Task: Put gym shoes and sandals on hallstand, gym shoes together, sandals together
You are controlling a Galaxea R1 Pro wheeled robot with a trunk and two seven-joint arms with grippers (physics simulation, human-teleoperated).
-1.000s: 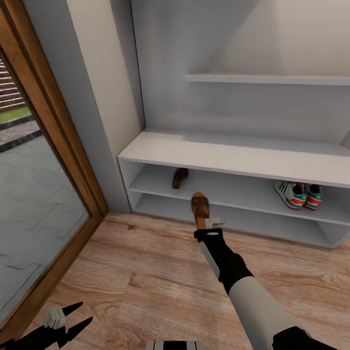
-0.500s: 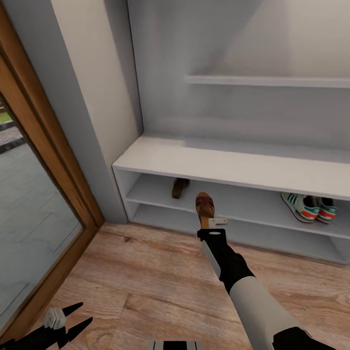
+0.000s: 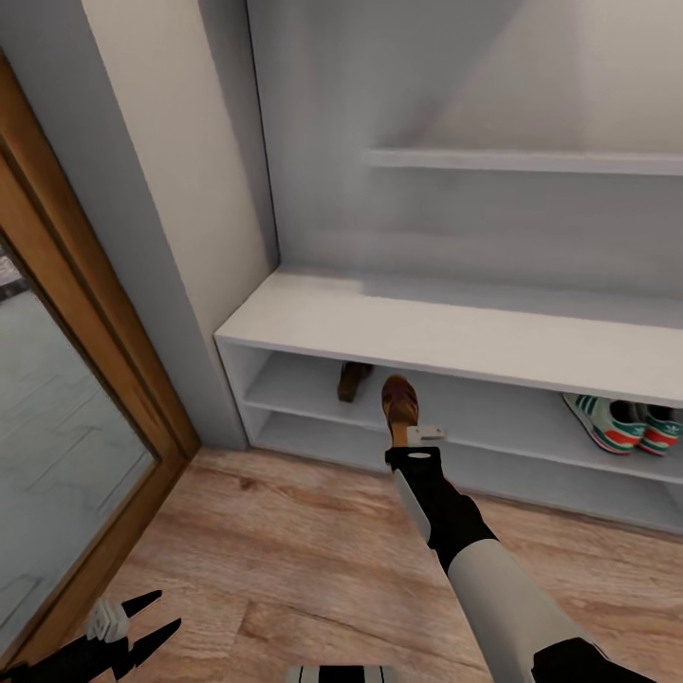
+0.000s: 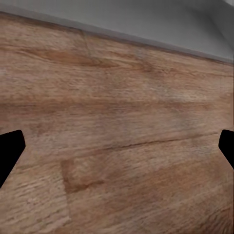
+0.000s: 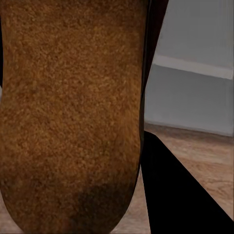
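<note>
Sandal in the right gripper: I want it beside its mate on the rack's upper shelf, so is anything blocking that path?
Nothing visible. The held sandal is at the shelf opening of the hallstand; the other sandal lies just beside it, and the gym shoes sit far along.

Upper shelf opening of the hallstand (image 3: 446, 332) low, roofed by the top board. Near its left end, one sandal (image 3: 352, 379) at the back of that shelf; just right of it, at the shelf's front edge, a second sandal (image 3: 399, 402) clamped in the right gripper (image 3: 410, 434), right arm (image 3: 455, 526) crossing the corridor floor (image 3: 285, 550) in front of it. Free shelf between the held sandal and the two gym shoes (image 3: 626, 425) at the far right. Lower shelf bare where visible. Wall shelf (image 3: 522, 159) well above the top board. Door frame (image 3: 104, 360) closing the left side. Left gripper (image 3: 121, 628) low by it, jaws spread over bare planks (image 4: 117, 136).
</note>
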